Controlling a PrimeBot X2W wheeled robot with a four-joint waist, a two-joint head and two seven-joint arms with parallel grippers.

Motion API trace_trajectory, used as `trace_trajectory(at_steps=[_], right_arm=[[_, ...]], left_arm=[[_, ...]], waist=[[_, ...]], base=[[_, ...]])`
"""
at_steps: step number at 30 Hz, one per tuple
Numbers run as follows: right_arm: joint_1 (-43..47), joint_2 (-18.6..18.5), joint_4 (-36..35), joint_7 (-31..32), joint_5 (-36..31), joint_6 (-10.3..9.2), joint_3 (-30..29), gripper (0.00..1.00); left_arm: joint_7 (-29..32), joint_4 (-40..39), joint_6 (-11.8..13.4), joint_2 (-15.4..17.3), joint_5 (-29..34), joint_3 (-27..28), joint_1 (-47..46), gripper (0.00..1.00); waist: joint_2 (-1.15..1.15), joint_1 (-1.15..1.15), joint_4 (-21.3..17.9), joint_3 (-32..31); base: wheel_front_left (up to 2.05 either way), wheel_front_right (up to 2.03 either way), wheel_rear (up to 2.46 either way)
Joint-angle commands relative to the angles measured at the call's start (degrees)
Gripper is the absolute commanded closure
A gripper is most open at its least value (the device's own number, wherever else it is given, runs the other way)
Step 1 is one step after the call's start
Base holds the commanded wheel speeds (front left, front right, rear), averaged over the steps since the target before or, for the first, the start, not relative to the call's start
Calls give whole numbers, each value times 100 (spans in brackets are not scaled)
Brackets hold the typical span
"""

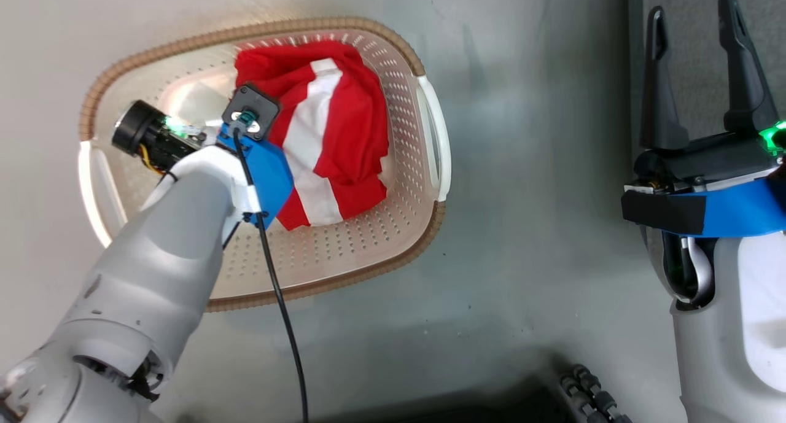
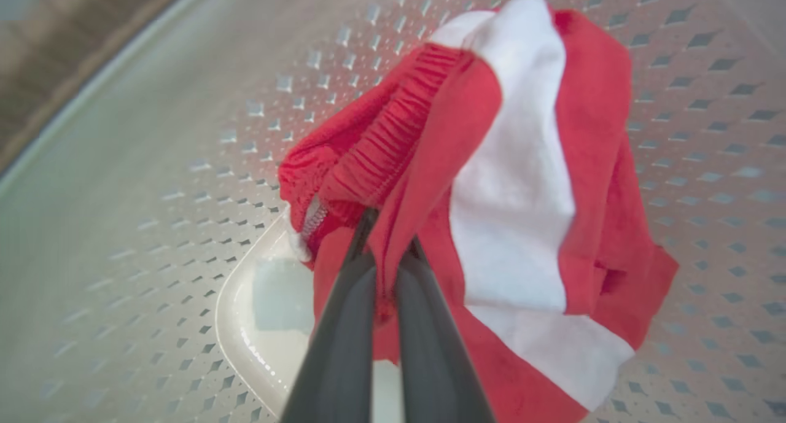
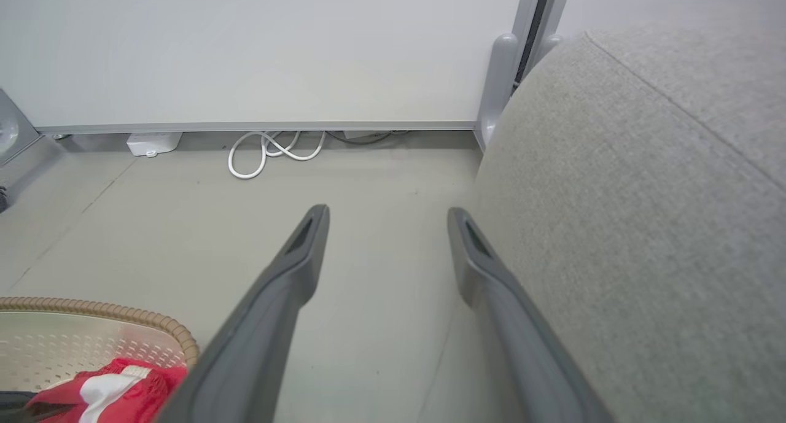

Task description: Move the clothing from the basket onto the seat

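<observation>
Left wrist view looks along the left hand [image 2: 387, 229], whose two dark fingers [image 2: 344, 325] are clenched on a fold of the red clothing [image 2: 491, 183] inside the basket [image 2: 184, 165], the cloth pinched between their tips. The bundle is bunched above the basket's perforated floor. Plain red cloth with a gathered elastic band sits on the side nearer the basket's smooth glossy centre patch [image 2: 264, 312]. Red cloth with broad white stripes [image 2: 516, 165] drapes beside it. I cannot tell whether the banded and striped cloth are one garment, or which of them the pinched fold belongs to.

In the head view, the clothing lies in the half of the basket nearer its right-side white handle [image 1: 437, 134], heaped toward the far wall. The left forearm [image 1: 166, 257] reaches down over the basket's near rim, and its blue wrist mount [image 1: 270, 177] covers the hand. The basket stands on the grey floor [image 1: 522, 196].

The right hand [image 1: 692, 18] hangs well apart from the basket, off that same handle side. It is released, its fingers spread wide with nothing between them. In the right wrist view, the seat [image 3: 645, 196], in light grey woven fabric with a seam line, rises just beside that hand on the side away from the basket. A white cable [image 3: 270, 156] lies looped on the floor beyond the basket, at the foot of a pale wall panel [image 3: 245, 48].
</observation>
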Motion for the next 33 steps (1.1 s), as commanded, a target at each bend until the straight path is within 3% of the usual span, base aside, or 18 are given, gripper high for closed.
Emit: trace_trajectory(at_steps=[1,14,33], right_arm=[[-55,-31,38,-2,29,1,19,0],[137,-78,335,-2,52,1,-2,0],[735,-49,774,-2,144,1,39,0]], left_arm=[[-101,-2,-36,-46,-36,1,-67,100],[-621,-235,-23,-271,-150,9,203,100],[-634,-2423,272,74,292,1159,1115,100]], waist=[[0,0,59,-169],[0,0,320,-1171],[0,0,522,-2860]], base=[[0,0,0],[0,0,0],[0,0,0]])
